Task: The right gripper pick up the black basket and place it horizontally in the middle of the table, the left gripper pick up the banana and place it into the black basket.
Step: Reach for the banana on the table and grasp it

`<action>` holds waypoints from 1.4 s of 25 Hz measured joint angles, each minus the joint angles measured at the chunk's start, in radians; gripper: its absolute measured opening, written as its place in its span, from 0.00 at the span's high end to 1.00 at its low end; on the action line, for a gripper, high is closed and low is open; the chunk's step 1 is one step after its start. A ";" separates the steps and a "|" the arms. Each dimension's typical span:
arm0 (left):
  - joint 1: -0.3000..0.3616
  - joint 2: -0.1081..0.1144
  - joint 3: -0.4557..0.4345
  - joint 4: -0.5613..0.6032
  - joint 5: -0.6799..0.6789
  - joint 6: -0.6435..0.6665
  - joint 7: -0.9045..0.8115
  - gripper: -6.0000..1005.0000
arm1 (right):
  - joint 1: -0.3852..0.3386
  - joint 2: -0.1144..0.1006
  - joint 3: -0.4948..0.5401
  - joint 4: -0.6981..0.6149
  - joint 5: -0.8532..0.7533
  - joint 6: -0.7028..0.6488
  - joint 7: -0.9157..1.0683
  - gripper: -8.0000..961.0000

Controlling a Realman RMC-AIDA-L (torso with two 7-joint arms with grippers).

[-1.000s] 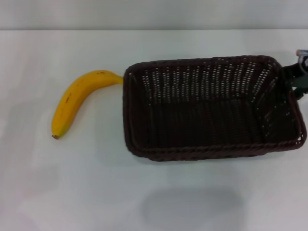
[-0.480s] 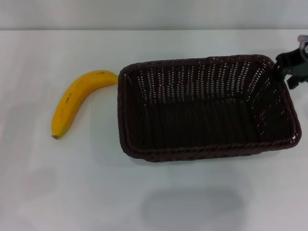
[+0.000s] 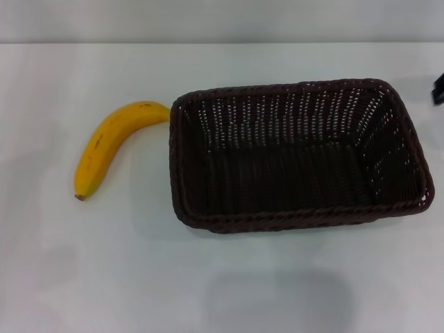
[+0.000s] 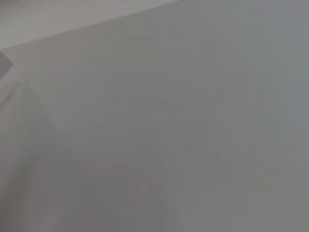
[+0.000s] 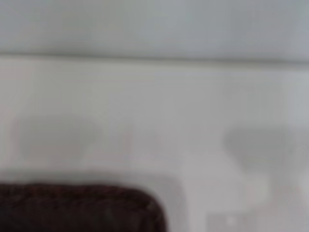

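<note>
The black basket (image 3: 295,156) lies flat on the white table (image 3: 222,277), long side across, a little right of the middle, and it is empty. Its rim corner also shows in the right wrist view (image 5: 82,208). The banana (image 3: 111,142) lies on the table to the left of the basket, its stem tip close to the basket's far left corner. Only a black bit of my right gripper (image 3: 439,88) shows at the right edge, apart from the basket. My left gripper is out of view; the left wrist view shows only a blurred grey surface.
The table's far edge (image 3: 222,43) runs across the top of the head view. A faint shadow (image 3: 277,298) lies on the table in front of the basket.
The basket was set down and shifted slightly left. My right gripper let go of its right rim and drew back to the right, almost out of the head view.
</note>
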State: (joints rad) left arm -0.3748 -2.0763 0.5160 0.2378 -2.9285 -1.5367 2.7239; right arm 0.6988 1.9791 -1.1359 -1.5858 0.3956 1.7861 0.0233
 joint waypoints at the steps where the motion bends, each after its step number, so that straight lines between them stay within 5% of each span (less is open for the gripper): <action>1: -0.002 0.000 0.003 -0.001 0.002 0.000 -0.014 0.14 | -0.023 0.002 0.006 -0.030 0.001 -0.020 -0.024 0.62; 5: -0.004 -0.005 0.005 -0.010 0.002 0.003 -0.092 0.14 | -0.142 0.031 0.041 -0.136 0.013 -0.174 -0.194 0.62; 8: -0.003 -0.005 0.012 -0.020 0.013 0.007 -0.133 0.15 | -0.232 0.031 0.043 -0.139 0.093 -0.358 -0.321 0.62; 15: 0.009 0.001 0.106 0.028 0.173 0.121 -0.280 0.16 | -0.400 0.029 0.086 -0.014 0.394 -0.791 -0.697 0.61; 20: 0.041 0.013 0.130 0.204 0.374 0.307 -0.511 0.18 | -0.428 0.028 0.090 0.183 0.662 -1.014 -1.021 0.61; 27: 0.043 0.066 0.131 0.490 0.866 0.489 -1.033 0.22 | -0.435 0.028 0.183 0.402 1.046 -1.060 -1.404 0.61; 35: -0.035 0.180 0.131 0.733 1.469 0.464 -1.698 0.22 | -0.428 0.027 0.307 0.548 1.226 -1.014 -1.628 0.61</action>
State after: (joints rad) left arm -0.4102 -1.8960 0.6474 0.9711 -1.4591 -1.0724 1.0263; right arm 0.2707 2.0064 -0.8286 -1.0374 1.6218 0.7719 -1.6043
